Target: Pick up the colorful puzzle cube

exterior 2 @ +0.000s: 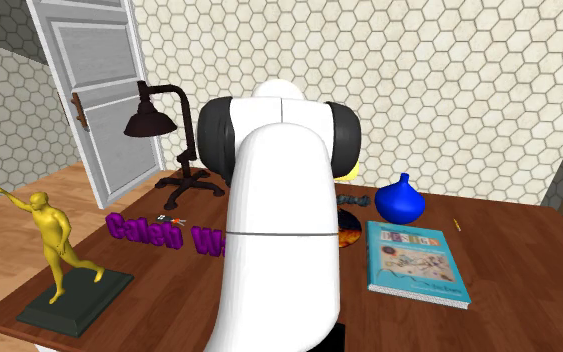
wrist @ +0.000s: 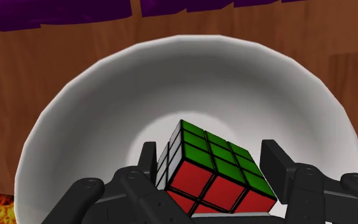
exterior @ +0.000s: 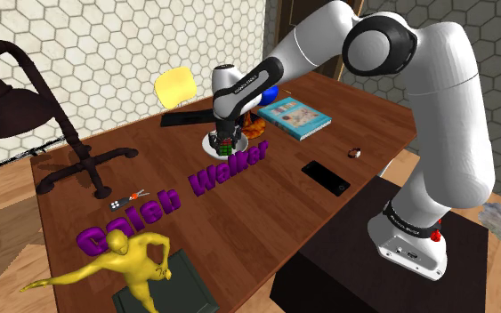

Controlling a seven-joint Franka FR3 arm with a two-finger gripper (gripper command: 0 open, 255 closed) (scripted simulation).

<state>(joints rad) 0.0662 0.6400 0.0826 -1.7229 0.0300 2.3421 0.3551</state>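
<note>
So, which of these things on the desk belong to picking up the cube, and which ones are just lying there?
For the job: puzzle cube, white bowl around it, end effector.

Lying about: yellow figurine, blue vase, book, black phone, purple lettering, desk lamp.

In the wrist view the puzzle cube [wrist: 212,172] loses its lower corner behind the gripper [wrist: 210,151] and the bottom edge. In the second exterior view the white arm [exterior 2: 279,250] covers the right end of the purple lettering [exterior 2: 144,232]. In the shoulder view the tiny things [exterior: 137,194] beside that lettering, perhaps tools, are too small to tell, and the base [exterior: 190,281] of the statue [exterior: 131,260] is cut off.
</note>
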